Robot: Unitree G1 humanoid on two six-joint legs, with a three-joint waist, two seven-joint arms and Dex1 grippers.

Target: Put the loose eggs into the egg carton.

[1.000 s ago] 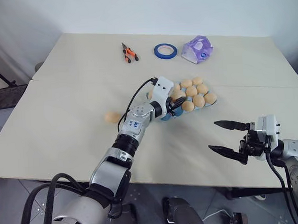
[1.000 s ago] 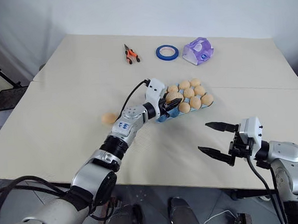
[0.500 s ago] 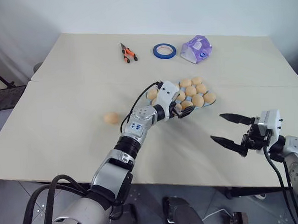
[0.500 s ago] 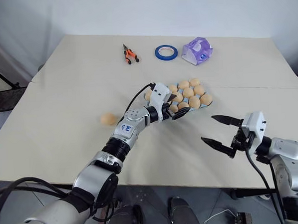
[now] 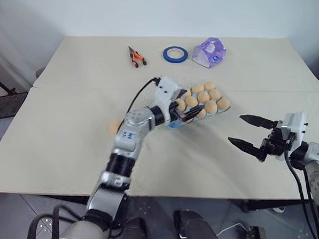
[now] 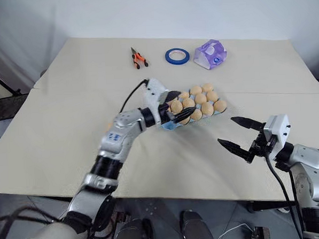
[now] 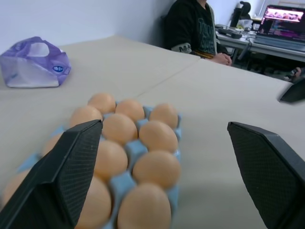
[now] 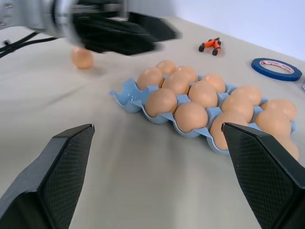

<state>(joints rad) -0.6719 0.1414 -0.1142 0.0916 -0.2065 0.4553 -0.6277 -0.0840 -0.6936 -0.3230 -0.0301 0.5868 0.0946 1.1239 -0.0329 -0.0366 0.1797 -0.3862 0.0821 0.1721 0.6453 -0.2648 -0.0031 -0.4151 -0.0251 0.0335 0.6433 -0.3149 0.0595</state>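
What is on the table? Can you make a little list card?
egg carton: light blue, tan eggs in all cups but one
loose egg: alone on the table, apart from the carton
left end effector: open, empty, over the carton's near end
right end effector: open, empty
far side: pliers, blue tape ring, purple packet
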